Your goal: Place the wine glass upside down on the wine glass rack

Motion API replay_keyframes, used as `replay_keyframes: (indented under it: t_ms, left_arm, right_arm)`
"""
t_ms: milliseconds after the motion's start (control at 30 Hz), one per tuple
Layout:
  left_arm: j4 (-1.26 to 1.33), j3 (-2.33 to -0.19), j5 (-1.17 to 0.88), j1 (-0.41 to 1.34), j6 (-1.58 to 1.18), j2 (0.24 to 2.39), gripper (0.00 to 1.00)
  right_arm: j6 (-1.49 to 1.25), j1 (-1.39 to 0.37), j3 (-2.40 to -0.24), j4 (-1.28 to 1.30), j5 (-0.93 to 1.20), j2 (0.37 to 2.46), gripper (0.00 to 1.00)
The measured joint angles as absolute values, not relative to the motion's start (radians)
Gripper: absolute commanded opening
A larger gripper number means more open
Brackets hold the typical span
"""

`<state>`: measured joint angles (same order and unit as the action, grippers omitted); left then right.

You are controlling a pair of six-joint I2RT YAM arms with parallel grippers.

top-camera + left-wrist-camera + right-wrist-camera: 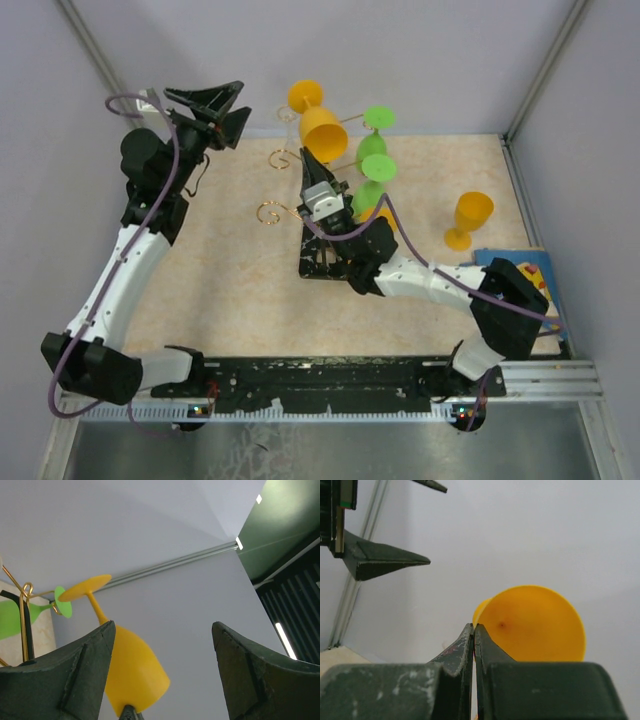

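pinched shut, my right gripper (308, 160) sits at the rim of the orange wine glass (322, 128), holding it foot-up above the rack (312, 262) by the table's (220, 290) far edge. my left gripper (240, 105) hangs open and empty near the far left corner, out of the way.

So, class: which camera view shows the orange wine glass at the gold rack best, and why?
The left wrist view: the orange wine glass shows foot, stem and bowl side-on, one finger covering its edge. The top view foreshortens it from above. The right wrist view shows only one round end behind shut fingers.
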<state>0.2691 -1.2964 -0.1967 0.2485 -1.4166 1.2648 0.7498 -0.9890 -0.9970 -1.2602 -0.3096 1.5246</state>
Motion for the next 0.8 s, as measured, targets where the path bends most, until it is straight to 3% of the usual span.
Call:
replay_keyframes:
  t_ms: [800]
  left_arm:
    - [0.332, -1.147, -0.338, 0.246, -1.515, 1.205, 0.78]
  right_arm:
    - [0.788, -1.06, -1.08, -1.341, -0.215, 1.618, 0.0]
